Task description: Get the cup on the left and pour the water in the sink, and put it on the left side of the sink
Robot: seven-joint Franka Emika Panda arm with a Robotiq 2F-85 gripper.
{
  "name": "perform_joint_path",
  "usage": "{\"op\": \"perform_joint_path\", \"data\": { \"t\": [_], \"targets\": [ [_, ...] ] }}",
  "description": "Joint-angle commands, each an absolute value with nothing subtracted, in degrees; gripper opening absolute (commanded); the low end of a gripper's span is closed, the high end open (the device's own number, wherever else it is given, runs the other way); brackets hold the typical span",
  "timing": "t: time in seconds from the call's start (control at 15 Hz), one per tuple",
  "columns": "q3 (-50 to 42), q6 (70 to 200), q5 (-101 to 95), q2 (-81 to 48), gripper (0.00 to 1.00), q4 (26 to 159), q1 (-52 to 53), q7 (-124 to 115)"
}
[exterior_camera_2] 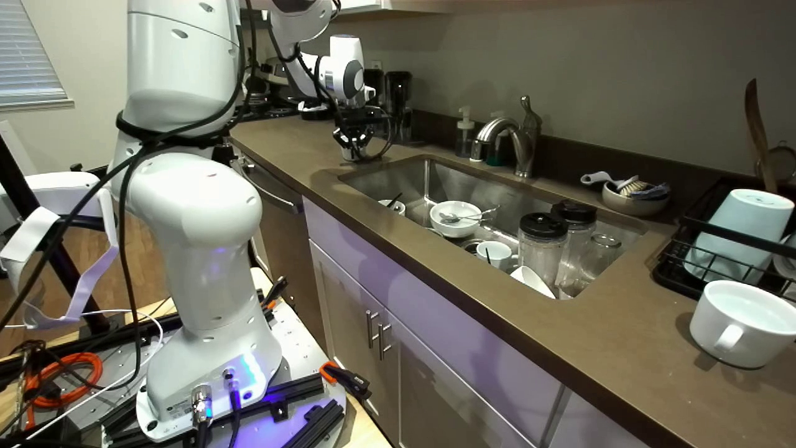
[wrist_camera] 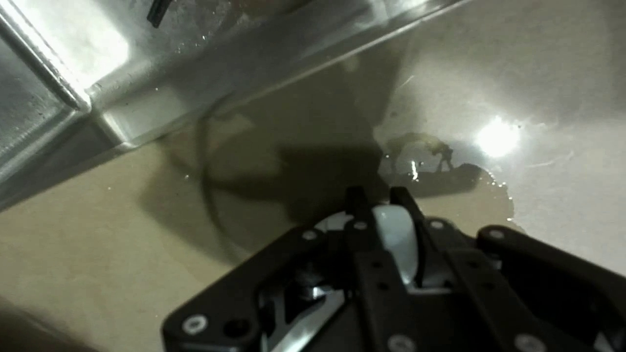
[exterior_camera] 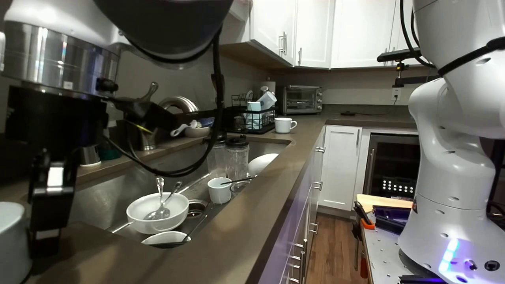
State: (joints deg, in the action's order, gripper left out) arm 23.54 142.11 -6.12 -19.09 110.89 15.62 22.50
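Note:
A white cup [exterior_camera: 12,240] stands at the left edge of an exterior view. It also shows in an exterior view [exterior_camera_2: 349,154] on or just above the counter, past the sink's far end. My gripper [exterior_camera: 45,238] points down beside the cup. In the wrist view its fingers [wrist_camera: 376,195] are close together around the cup's white handle [wrist_camera: 397,237], with little gap. Most of the cup is hidden behind the fingers there. The steel sink [exterior_camera_2: 460,186] is beside the gripper, and its edge [wrist_camera: 254,63] crosses the wrist view. The water inside the cup cannot be seen.
A wet, shiny puddle [wrist_camera: 469,190] lies on the counter by the fingers. The sink holds a white bowl [exterior_camera: 158,213] with spoons, cups and clear jars [exterior_camera_2: 541,249]. The faucet [exterior_camera_2: 519,143] stands behind. Another white cup [exterior_camera_2: 743,323] stands by the dish rack [exterior_camera_2: 678,261].

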Motion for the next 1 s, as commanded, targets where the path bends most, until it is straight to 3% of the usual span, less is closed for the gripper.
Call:
{"op": "perform_joint_path", "data": {
  "t": [0.0,0.13,0.27,0.8,0.93],
  "targets": [
    [22.5,137.4,-5.4,-19.1,0.07,108.2,17.2,21.1],
    [22.3,136.0,-5.5,-19.1,0.36,107.6,17.6,20.9],
    [22.0,135.4,-5.7,-19.1,0.43,107.3,18.0,20.6],
    [20.8,134.1,-7.3,-18.3,0.96,107.0,19.7,17.8],
    [20.1,133.7,-7.8,-17.7,1.0,107.5,20.2,16.1]
  ]
}}
